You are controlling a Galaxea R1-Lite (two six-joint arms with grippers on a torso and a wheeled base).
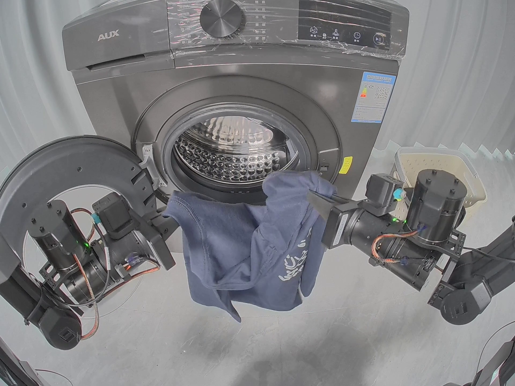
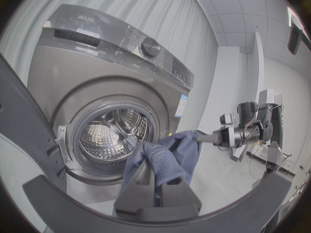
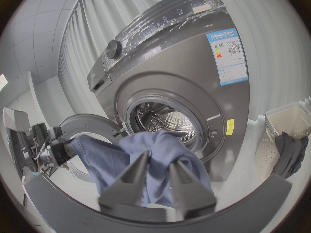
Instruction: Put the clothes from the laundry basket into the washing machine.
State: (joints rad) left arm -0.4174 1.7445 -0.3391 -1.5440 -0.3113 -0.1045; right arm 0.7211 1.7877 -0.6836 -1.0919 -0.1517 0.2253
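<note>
The round grey door (image 1: 59, 162) stands open just outside the left gripper (image 2: 157, 175), whose jaws pinch one ribbed edge of a soft navy T-shirt (image 1: 252, 247). The cloth sags in folds between both grippers, before the dimpled steel drum (image 1: 230, 151) of the washing machine (image 1: 241, 81). The right gripper (image 3: 158, 160) is opening its jaws on the other end. Beyond it, a perforated cream laundry basket (image 3: 291, 117) has a dark garment (image 3: 290, 156) draped over its rim.
</note>
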